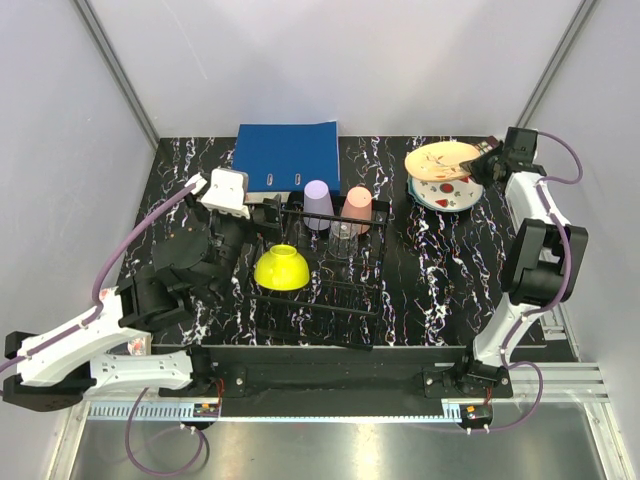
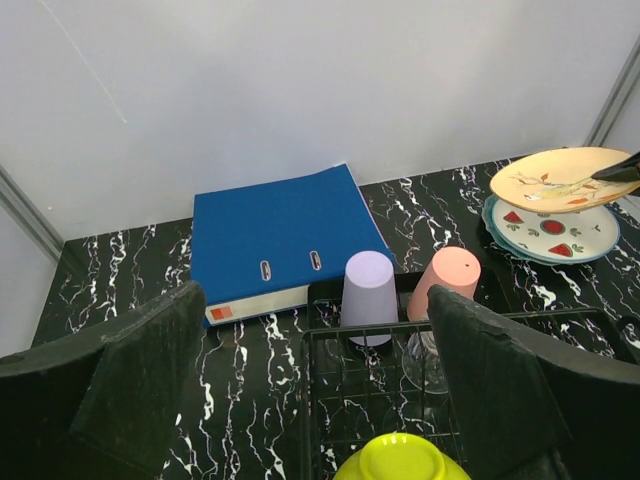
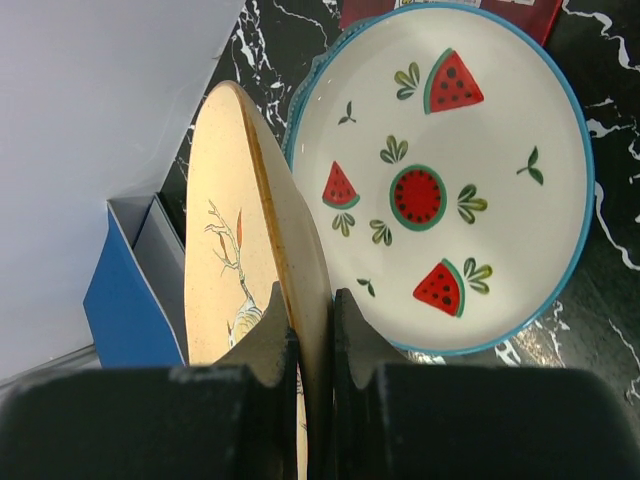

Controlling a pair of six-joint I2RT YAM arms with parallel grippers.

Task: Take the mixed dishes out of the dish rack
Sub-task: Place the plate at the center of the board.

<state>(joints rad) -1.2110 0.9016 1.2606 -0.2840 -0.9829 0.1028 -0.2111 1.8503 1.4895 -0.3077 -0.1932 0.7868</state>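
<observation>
Top external view: beyond the dish rack's [image 1: 345, 300] right end, the right gripper [image 1: 487, 158] clamps the peach plate [image 1: 440, 158] just above the watermelon plate [image 1: 452, 196], both out of the rack. In the rack, not yet unloaded: yellow bowl [image 1: 280, 267], lilac cup [image 1: 318, 204], salmon-pink cup [image 1: 358, 208], clear glass [image 1: 344, 240]. The left gripper [image 1: 270, 213] gapes wide at the rack's left.

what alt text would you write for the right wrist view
The right end effector is shut on the rim of a peach plate, seen nearly edge-on. Beside it a watermelon plate lies face up over the black marbled table, and a blue binder shows at left.
</observation>
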